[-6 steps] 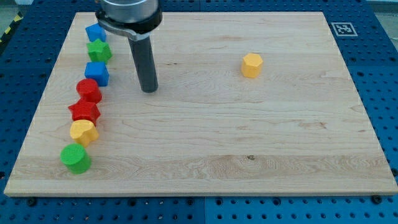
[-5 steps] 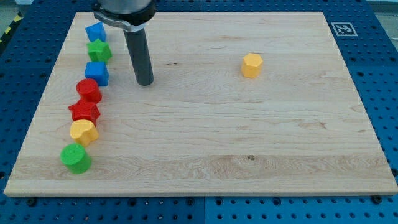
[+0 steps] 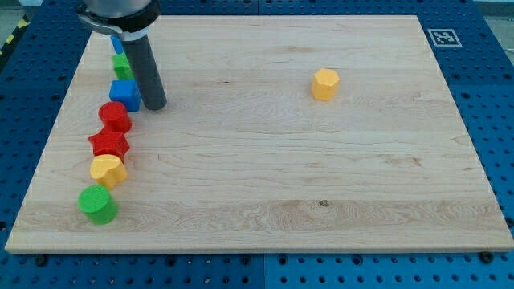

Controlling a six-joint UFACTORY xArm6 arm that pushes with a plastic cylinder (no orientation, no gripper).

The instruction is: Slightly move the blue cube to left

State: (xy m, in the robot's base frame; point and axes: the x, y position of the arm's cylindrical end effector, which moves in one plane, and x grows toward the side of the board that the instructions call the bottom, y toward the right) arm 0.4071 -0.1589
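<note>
In the one camera view, our tip point(image 3: 155, 104) sits on the desk point(image 3: 265, 177) just beside the blue cube point(image 3: 124, 94), on its right-hand side in the view, touching it or very nearly so. We carry no claw, only the rod, so there is nothing to spread or press together.

The blue cube lies near the view's left edge, in a close column. A green block point(image 3: 120, 66) and another blue block point(image 3: 117, 45) stand above it, both partly hidden by our rod. Below it come a red block point(image 3: 115, 116), a red star-like block point(image 3: 108, 144), a yellow block point(image 3: 108, 170) and a green block point(image 3: 97, 204). A yellow block point(image 3: 325, 83) stands well apart to the right.

The risk, we judge, is crowding. A push off the cube's centre could turn it into its green or red neighbour. Too long a push could carry it towards the desk's edge.
</note>
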